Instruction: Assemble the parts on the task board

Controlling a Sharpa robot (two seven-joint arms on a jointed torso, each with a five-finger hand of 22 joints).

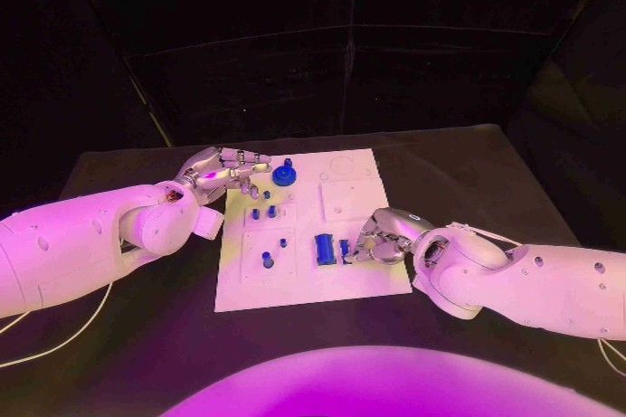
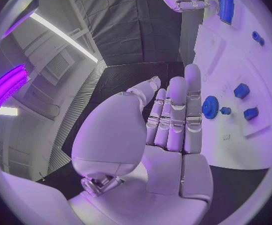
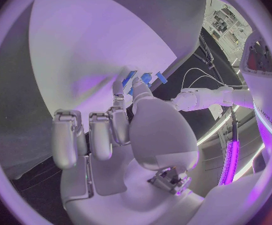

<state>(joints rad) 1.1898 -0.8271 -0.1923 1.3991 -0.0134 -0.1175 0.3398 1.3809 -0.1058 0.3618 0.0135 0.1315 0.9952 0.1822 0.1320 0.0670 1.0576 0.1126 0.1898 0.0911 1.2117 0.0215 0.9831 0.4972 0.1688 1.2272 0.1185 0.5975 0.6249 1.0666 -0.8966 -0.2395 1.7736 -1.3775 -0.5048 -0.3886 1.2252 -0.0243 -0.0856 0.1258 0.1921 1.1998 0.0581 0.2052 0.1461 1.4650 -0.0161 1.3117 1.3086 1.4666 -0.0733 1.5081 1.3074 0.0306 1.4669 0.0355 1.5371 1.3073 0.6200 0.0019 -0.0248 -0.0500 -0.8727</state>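
Observation:
The white task board lies in the middle of the table. My left hand hovers at the board's far left edge with its fingers stretched out and nothing in them. The blue gear stands just beyond its fingertips, and the left wrist view shows that gear beside the fingers. My right hand hovers at the board's right side with its fingers curled. Its thumb and a finger pinch a small blue part next to a blue cylinder. The right wrist view shows blue pieces at the thumb tip.
Two small blue pegs stand on the board's left half, and further blue pieces sit in a raised block nearer me. Black table surrounds the board. In the left wrist view small blue parts lie past the gear.

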